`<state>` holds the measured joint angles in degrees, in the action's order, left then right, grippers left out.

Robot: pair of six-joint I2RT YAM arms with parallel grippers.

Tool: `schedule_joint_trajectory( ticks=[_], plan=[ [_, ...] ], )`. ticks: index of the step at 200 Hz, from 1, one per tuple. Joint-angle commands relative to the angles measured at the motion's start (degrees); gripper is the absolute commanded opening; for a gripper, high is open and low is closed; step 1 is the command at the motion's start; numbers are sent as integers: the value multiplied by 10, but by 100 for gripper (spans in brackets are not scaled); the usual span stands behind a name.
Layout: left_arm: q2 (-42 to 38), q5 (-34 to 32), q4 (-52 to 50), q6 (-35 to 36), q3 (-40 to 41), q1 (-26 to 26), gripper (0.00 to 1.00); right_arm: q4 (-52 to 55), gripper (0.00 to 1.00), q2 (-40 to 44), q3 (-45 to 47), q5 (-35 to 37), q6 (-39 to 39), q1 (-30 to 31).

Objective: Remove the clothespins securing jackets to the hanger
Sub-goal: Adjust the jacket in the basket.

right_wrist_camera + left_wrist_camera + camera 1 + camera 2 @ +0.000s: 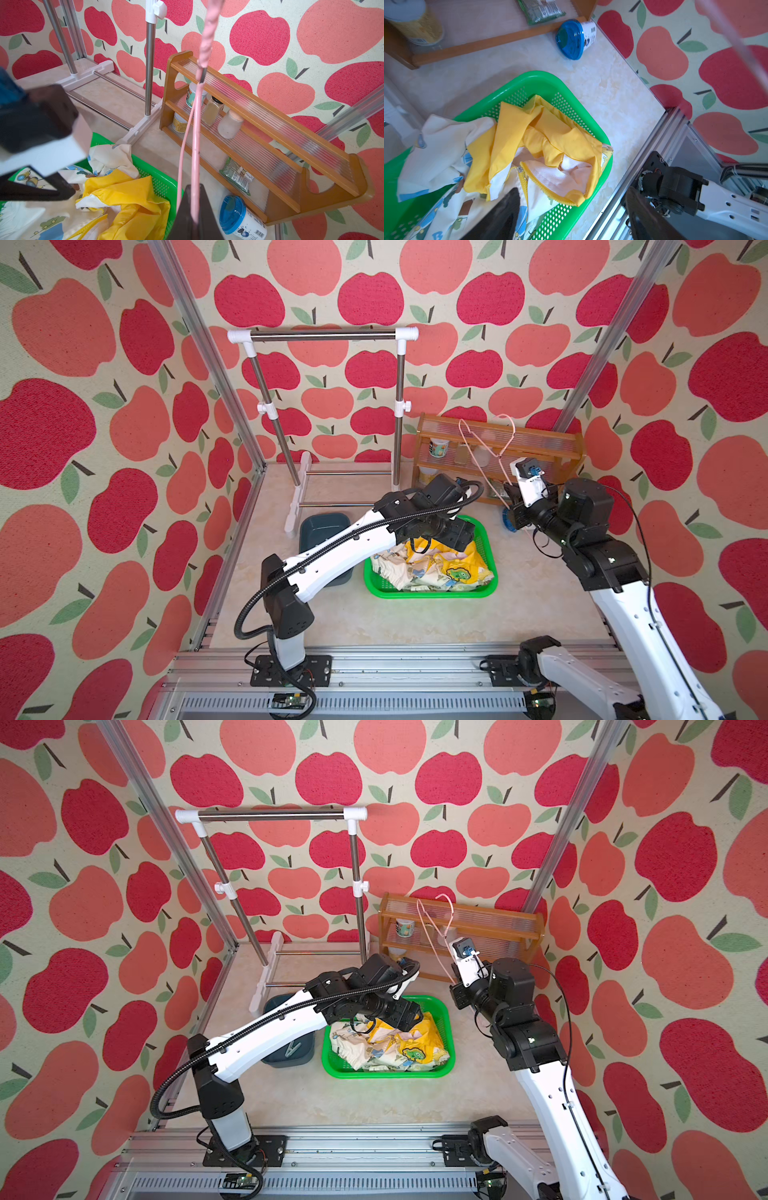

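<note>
Marbled cream tabletop, apple-print walls. Jacket crumpled in green basket (left gripper above, jaws spread, empty). Right gripper clamped on hanger. Two clothespins in grey bin.

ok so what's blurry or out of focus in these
Left wrist view: the jacket is sharp; a pale smeared streak is probably the hanger; the left gripper shows only dark, soft fingers. Right wrist view: the hanger, close to the lens, is soft, and the left arm is blurred. In both top views focus is even, but the wide lens tilts the frame posts outward.
</note>
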<state>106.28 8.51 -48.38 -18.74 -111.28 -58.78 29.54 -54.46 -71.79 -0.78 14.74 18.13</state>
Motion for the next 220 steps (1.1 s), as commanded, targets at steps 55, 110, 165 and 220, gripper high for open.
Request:
schedule_joint_trajectory(
  ticks=[55,110,165,220],
  plan=[
    [148,70,4,23,-4,-20,75,41,0,13,-40,-52,-5,-66],
    [164,-61,49,-19,111,-1,63,49,0,35,-17,-85,-20,-67],
    [189,-119,54,-31,90,-6,62,43,0,38,-9,-116,-38,-66],
    [64,-78,-1,-26,7,9,100,32,0,28,-12,-135,-39,-67]
  ],
)
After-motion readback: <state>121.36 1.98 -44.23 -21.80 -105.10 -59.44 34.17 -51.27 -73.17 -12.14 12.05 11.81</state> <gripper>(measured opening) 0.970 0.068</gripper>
